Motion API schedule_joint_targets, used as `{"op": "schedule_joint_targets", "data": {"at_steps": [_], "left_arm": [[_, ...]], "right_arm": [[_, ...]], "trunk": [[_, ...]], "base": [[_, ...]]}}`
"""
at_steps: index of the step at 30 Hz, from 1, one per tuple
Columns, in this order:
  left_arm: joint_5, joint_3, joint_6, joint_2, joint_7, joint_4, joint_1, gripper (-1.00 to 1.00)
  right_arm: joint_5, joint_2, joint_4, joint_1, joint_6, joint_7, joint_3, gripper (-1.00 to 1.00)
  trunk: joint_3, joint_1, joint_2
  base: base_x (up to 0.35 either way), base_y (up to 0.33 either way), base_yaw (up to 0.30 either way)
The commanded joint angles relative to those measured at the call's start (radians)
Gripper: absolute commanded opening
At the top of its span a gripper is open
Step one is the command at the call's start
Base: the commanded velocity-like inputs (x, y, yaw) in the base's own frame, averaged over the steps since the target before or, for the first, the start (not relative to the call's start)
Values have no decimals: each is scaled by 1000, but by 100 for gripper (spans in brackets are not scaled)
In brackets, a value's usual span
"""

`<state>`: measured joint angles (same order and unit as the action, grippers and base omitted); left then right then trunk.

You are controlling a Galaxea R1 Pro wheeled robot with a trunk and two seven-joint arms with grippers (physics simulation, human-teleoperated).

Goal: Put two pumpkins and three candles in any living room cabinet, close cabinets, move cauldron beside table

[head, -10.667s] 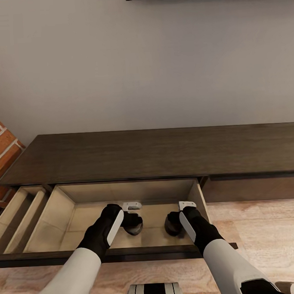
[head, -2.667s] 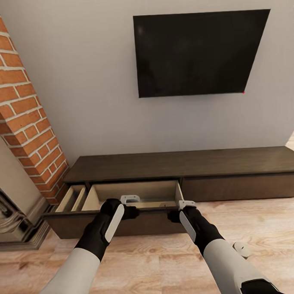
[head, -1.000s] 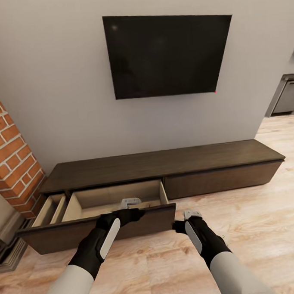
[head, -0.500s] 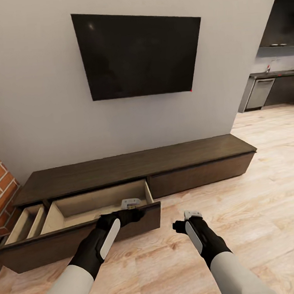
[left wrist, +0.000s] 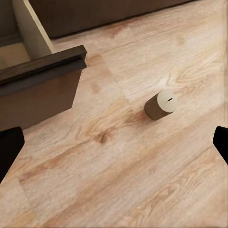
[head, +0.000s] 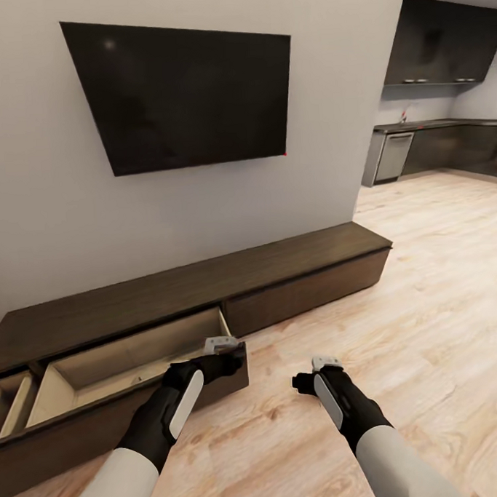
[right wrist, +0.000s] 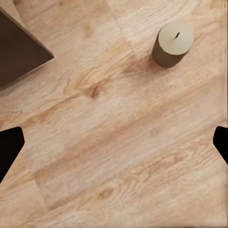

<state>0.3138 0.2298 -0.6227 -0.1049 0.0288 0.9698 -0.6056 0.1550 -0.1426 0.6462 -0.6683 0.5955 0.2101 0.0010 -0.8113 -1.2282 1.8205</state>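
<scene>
1. The candle [right wrist: 173,43] stands upright on the wood floor [head: 427,326], long axis vertical, near the corner of the open cabinet [head: 123,357] drawer.
2. It lies ahead of both wrist cameras and looks closer to the right gripper [head: 305,382].
3. Both arms extend forward, low over the floor.
4. Left gripper [head: 232,358] and right gripper: fingers apart, holding nothing.

A dark-brown wood cabinet [head: 206,280] is showing pale beige drawer interiors; the floor [head: 427,326] is showing light honey wood grain with darker knots; a grey-beige candle [right wrist: 173,44] is showing a paler flat top and a dark wick; black grippers [head: 224,363] are showing white trim; the television [head: 182,92] is showing black against a pale grey wall [head: 42,208].
</scene>
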Motion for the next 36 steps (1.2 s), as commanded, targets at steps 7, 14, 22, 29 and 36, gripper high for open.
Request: {"op": "schedule_joint_targets", "data": {"at_steps": [7, 14, 22, 29, 36], "left_arm": [[5, 1, -4, -1, 27, 0, 1, 100], [6, 18, 5, -3, 131, -40, 1, 100], [7, 64, 18, -7, 156, -118, 1, 100], [7, 94, 37, -8, 157, -155, 1, 100], [7, 115, 63, -11, 157, -209, 1, 100]], "right_arm": [[11, 0, 1, -1, 3, 8, -6, 100], [10, 0, 1, -1, 3, 9, -7, 100], [11, 18, 1, -1, 3, 9, -25, 100], [10, 20, 1, -1, 0, 15, -41, 100], [5, 24, 1, 4, -1, 20, -42, 100]], "trunk": [[2, 0, 0], [5, 0, 0], [10, 0, 0], [14, 0, 0], [15, 0, 0]], "base": [[0, 0, -277], [0, 0, -277], [0, 0, -265], [0, 0, -122], [0, 0, -12]]}}
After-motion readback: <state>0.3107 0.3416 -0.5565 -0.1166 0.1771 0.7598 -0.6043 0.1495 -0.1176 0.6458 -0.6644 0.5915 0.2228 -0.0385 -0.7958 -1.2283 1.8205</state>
